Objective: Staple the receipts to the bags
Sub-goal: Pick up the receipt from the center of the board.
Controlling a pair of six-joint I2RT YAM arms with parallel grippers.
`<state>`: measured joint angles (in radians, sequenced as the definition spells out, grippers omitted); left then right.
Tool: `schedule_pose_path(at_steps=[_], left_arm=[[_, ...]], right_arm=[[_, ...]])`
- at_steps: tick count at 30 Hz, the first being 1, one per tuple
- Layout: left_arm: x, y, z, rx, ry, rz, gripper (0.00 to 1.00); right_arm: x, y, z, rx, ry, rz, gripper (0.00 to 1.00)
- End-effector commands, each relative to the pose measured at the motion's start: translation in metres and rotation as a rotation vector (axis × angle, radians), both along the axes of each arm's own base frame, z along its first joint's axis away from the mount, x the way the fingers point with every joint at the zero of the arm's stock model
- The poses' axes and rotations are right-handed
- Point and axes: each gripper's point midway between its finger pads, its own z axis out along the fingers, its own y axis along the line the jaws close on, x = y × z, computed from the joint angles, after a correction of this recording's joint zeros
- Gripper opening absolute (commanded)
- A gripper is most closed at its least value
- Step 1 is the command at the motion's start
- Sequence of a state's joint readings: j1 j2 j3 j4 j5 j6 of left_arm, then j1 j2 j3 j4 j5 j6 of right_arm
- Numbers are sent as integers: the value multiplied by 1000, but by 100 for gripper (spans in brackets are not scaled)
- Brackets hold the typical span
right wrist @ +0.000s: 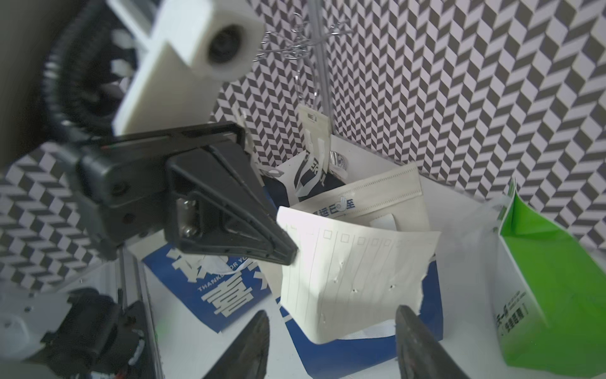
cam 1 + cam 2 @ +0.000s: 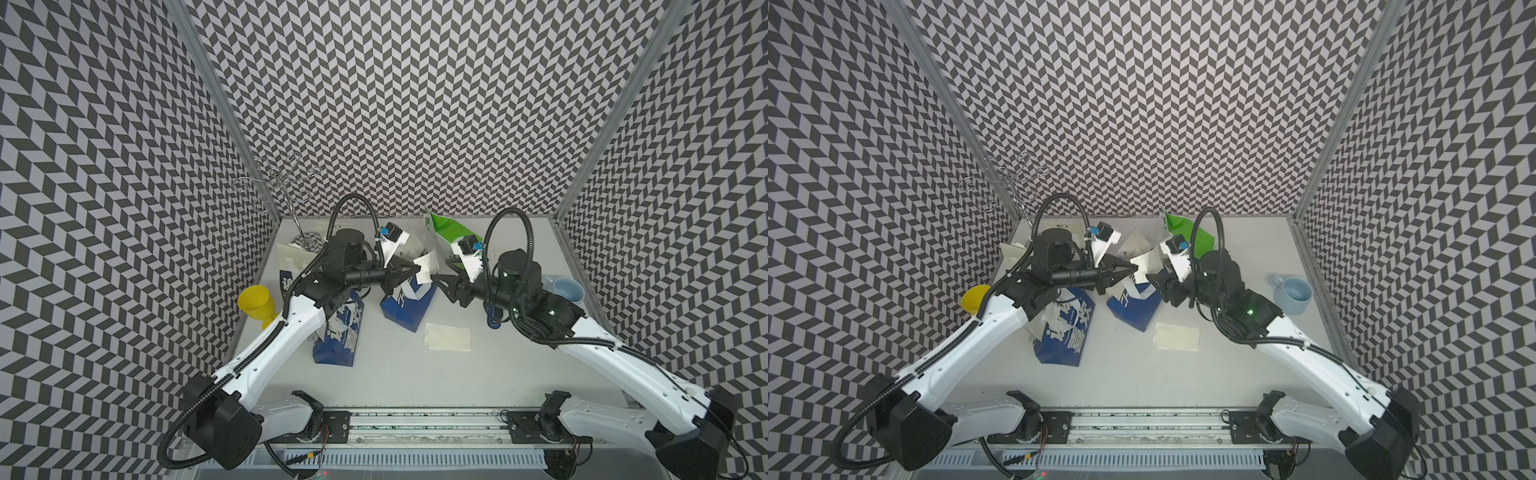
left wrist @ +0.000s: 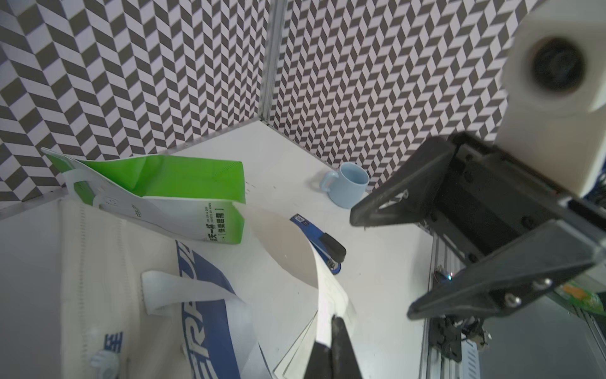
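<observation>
Left fingers, clenched, are gripping one edge of a thin, curling, line-printed cream receipt over a creased dark blue paper bag; the left arm is reaching level across the surface. Right fingers are standing released, facing the receipt; a bright green bag is lying behind.

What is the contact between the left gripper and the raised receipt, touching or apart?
Touching. In the right wrist view the left gripper is shut on the edge of the receipt.
</observation>
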<state>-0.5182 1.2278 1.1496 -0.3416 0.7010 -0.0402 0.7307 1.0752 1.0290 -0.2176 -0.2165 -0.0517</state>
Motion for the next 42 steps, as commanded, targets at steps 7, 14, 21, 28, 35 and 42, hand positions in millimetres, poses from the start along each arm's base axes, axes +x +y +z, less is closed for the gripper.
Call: schedule_pose_path(at_steps=[7,14,21,28,35,42], left_arm=[[-77,-5,-49,389,-77,-172,0],[-85,-5,-43,438,-158,-198,0],[-99,-3,-47,501,-187,-246,0],[-118,-3,-45,509,-191,-304,0],[-130,1,-28,481,-233,-326,0],[-139,2,-16,444,-270,-352,0]], right_arm=[[-71,5,4,-151,-256,411,56],[-100,18,-21,-190,-167,563,53],[-110,27,-38,-208,-135,600,53],[-106,30,-47,-231,-129,587,52],[-108,32,-53,-220,-112,597,50],[-107,34,-58,-204,-91,593,33]])
